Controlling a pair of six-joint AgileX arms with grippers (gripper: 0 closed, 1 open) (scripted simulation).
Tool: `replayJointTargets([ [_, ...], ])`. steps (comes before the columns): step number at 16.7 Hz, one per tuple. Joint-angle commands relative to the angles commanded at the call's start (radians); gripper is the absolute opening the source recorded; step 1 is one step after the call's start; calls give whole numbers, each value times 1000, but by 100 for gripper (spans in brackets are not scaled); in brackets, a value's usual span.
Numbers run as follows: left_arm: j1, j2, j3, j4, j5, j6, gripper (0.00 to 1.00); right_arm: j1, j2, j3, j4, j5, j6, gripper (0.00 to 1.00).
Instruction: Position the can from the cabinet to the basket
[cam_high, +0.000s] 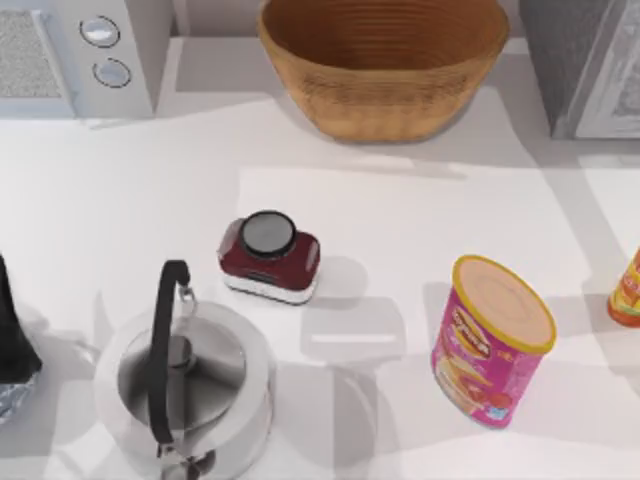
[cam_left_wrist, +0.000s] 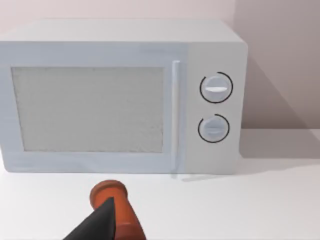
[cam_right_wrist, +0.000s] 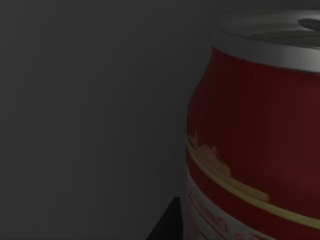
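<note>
Two-armed layout, reading across a white bench (cam_high: 420, 230). Resting left claw (cam_left_wrist: 100, 222) at far left, facing microwave (cam_left_wrist: 120, 100); cannot tell its grip. Showing kettle (cam_high: 185, 385), dark red jar (cam_high: 270, 255), then basket (cam_high: 385, 65) at back centre, pink canister (cam_high: 490, 340) in front, cabinet (cam_high: 585, 60) at back right. Hovering right claw (cam_right_wrist: 165, 227) just beside upright can (cam_right_wrist: 255, 140) in dark surroundings; cannot tell its grip either.

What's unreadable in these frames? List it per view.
- Cabinet: top view, cut off by the top and right edges; its inside is hidden.
- Can: right wrist view, dark and cut off by the edge; whether it is gripped cannot be told.
- Orange bottle: top view, cut off by the right edge.
- Left end effector: left wrist view, cut off by the bottom edge.
</note>
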Motion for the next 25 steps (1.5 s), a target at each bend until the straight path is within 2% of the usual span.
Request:
replayJointTargets([
  [2, 0, 0, 0, 0, 0, 0, 100, 0, 0, 0, 0, 0, 0, 2],
  [3, 0, 0, 0, 0, 0, 0, 100, 0, 0, 0, 0, 0, 0, 0],
  [13, 0, 0, 0, 0, 0, 0, 100, 7, -16, -7, -8, 5, 1, 0],
  [25, 0, 0, 0, 0, 0, 0, 100, 171, -456, -200, -258, 162, 1, 0],
])
